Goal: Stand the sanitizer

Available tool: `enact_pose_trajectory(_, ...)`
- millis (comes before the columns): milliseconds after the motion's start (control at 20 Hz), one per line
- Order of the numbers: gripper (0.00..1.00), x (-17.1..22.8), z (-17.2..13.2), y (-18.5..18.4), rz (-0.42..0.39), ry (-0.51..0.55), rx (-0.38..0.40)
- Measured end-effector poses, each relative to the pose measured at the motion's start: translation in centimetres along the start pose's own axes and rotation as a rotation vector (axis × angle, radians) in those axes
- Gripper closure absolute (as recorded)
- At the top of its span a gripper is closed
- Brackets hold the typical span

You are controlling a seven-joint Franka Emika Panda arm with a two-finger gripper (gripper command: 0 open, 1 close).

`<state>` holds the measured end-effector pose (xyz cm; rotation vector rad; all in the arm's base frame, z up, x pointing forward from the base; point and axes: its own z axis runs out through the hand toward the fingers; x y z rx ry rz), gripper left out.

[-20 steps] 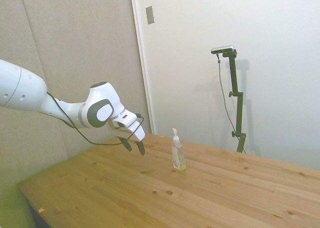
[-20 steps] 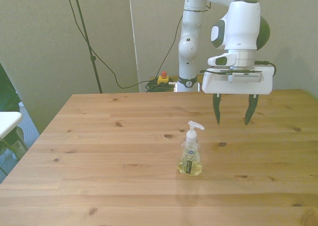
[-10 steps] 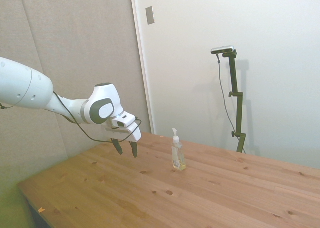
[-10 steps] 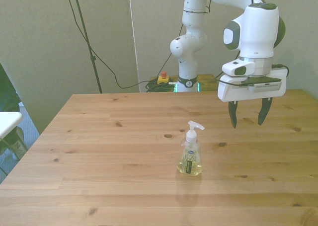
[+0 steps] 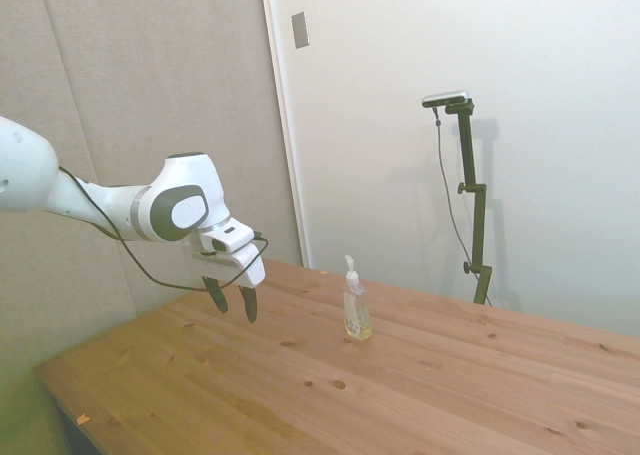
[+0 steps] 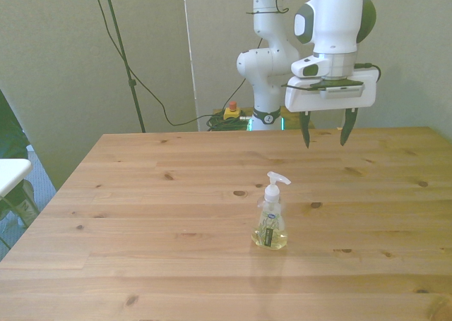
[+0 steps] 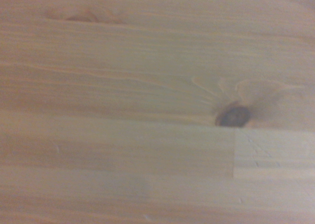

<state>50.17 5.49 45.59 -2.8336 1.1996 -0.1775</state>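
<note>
1. Sanitizer [image 6: 270, 219] is standing up on its flat bottom on the wooden table [image 6: 141, 264]. Its white pump top points up, and nothing is touching it.

2. Your gripper [image 6: 324, 129] hangs in the air with its fingers [image 6: 306, 132] spread apart and nothing between them. The bottle is well away from the fingertips, lower down and nearer the front edge of the table.

3. From the side camera you see the same thing: the gripper [image 5: 232, 297] is well apart from the bottle [image 5: 355, 307], with bare wood below the fingertips.

4. The wrist camera shows only blurry wood and one dark knot [image 7: 233, 116]. You cannot check the bottle from there, so use the other two cameras.

5. The job looks done, because the bottle is up on its own. The best thing you can do now is keep the fingers far from it.

6. If you move the arm, go slow and stay high. The bottle looks small and light, and it is tall with a thin top, so a little bump could knock it over.

7. Do not squeeze the fingers together near it or reach over the pump.
</note>
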Motion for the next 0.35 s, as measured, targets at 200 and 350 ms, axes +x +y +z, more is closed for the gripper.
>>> enact_pose_trajectory(200,0.0,-0.1,-0.7,2.7,0.046,-0.022,-0.007)
enact_pose_trajectory(350,0.0,-0.5,-0.9,4.4,0.064,-0.03,-0.009)
